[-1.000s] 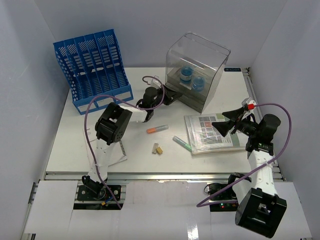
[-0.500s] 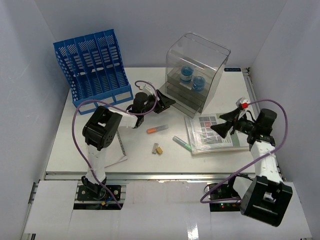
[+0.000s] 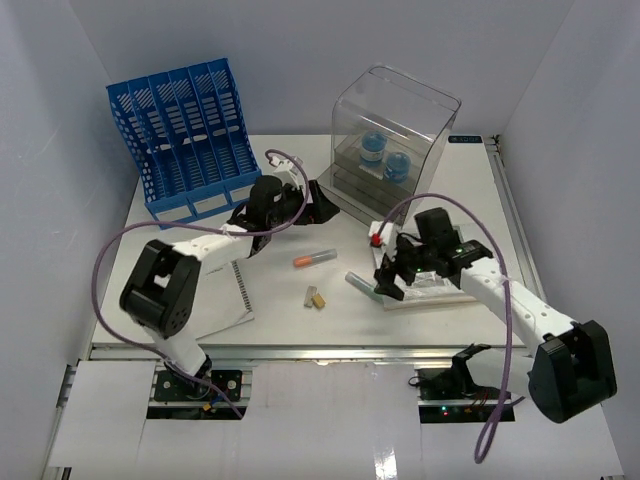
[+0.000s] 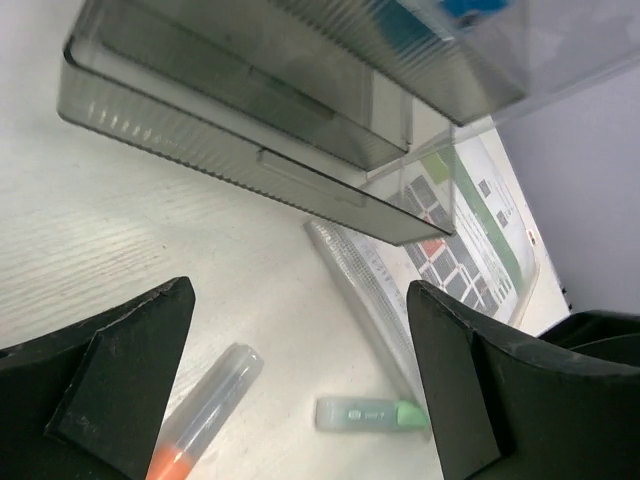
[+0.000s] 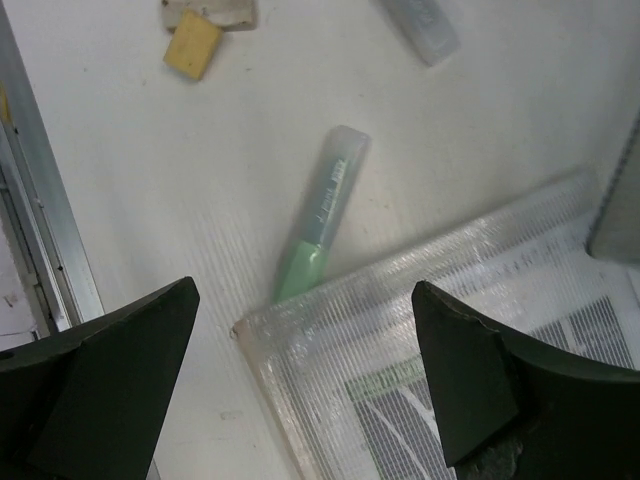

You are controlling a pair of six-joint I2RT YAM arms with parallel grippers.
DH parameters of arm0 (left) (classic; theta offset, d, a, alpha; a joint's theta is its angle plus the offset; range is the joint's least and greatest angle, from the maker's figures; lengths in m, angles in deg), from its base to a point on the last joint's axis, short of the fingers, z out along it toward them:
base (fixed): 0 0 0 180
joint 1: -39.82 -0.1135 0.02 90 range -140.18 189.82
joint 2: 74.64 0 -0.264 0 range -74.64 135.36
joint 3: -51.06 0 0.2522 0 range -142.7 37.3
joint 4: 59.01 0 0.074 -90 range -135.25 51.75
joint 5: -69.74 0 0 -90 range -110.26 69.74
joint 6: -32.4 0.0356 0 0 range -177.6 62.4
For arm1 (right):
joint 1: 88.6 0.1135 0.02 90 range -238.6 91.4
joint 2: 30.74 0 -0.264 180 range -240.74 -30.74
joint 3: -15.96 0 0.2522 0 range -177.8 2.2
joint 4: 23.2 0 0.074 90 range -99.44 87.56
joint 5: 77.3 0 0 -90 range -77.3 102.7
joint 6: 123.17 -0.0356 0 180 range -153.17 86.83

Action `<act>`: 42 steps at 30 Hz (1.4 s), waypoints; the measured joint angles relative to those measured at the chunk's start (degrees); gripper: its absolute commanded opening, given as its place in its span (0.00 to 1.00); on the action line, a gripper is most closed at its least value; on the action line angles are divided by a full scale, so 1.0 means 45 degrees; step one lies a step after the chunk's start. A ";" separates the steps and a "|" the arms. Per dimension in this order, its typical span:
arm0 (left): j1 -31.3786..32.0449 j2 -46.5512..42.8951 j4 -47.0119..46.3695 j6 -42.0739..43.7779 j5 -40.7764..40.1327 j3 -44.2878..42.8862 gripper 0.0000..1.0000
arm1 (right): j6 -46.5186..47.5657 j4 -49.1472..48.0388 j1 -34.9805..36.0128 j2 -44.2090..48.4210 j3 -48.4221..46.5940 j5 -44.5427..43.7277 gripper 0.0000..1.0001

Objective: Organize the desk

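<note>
Right arm has swung in from the 3 o'clock edge to the middle, and the left one has backed off the drawer box with its jaws now wide.

So the desk is that big white top filling the overhead view, rail along the near edge. Around its centre is the loose stuff: orange marker, two little eraser bits at 6 o'clock, green highlighter at 5, its green end touching the corner of a plastic sleeve with a printed sheet at 4.

The right gripper hangs right over that highlighter, fingers spread, nothing between them. My guess is it's lining up to grab it. The left gripper is also spread and empty, pointed at the drawer box at 1 o'clock, bottom drawer sticking out a bit, probably the drop spot. The blue file rack sits at 10.

There's print along the highlighter barrel and on the sheet, both too blurry to read.
</note>
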 measured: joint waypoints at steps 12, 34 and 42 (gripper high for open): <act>-0.0006 -0.6784 0.4485 0.4092 -0.2493 0.2861 0.98 | -0.2228 -0.0451 0.4232 -0.5133 -0.2163 -0.5505 0.86; -0.0015 -1.1195 0.6966 0.5417 -0.2874 0.4988 0.98 | -0.2613 -0.0523 0.4229 -0.6572 -0.2657 -0.6058 0.26; -0.0015 -1.1001 0.6796 0.5705 -0.1363 0.5058 0.98 | -0.2312 -0.0296 0.4229 -0.6306 -0.2825 -0.5125 0.12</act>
